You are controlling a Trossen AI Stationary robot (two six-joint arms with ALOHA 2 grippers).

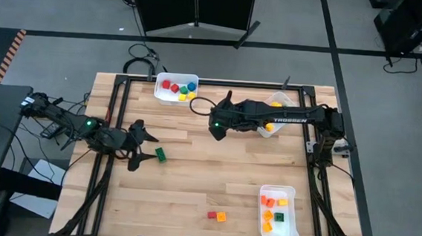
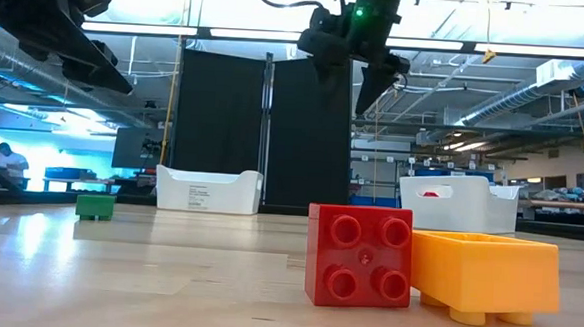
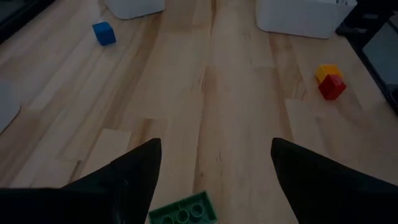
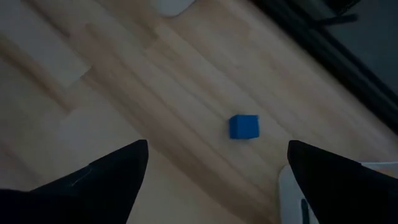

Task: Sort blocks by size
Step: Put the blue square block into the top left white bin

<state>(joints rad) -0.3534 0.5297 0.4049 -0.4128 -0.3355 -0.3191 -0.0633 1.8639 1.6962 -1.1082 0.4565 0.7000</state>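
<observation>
Overhead, I see my left gripper (image 1: 140, 147) well above the table's left side with its fingers spread wide and holding nothing; a green brick (image 1: 161, 155) lies on the wood just beside its tips. My right gripper (image 1: 216, 129) hangs over the middle of the table, also spread wide and empty. A red block (image 1: 211, 215) and an orange block (image 1: 221, 217) sit touching near the front edge. Three white bins hold more blocks: one at the back (image 1: 158, 88), one under the right arm (image 1: 268, 132), one at the front right (image 1: 294, 213).

From table height, I see the red block (image 2: 358, 256) and orange block (image 2: 484, 277) up close, side by side, and the green brick (image 2: 94, 206) farther back on the left.

Through the left wrist camera, the green brick (image 3: 184, 209) lies between my spread fingers (image 3: 134, 171), not gripped. A blue cube (image 3: 104, 33) sits well ahead, and the red and orange pair (image 3: 329, 81) off to one side.

Through the right wrist camera, the blue cube (image 4: 243, 126) rests on the wood ahead of my wide-apart fingers (image 4: 115, 171), untouched.
</observation>
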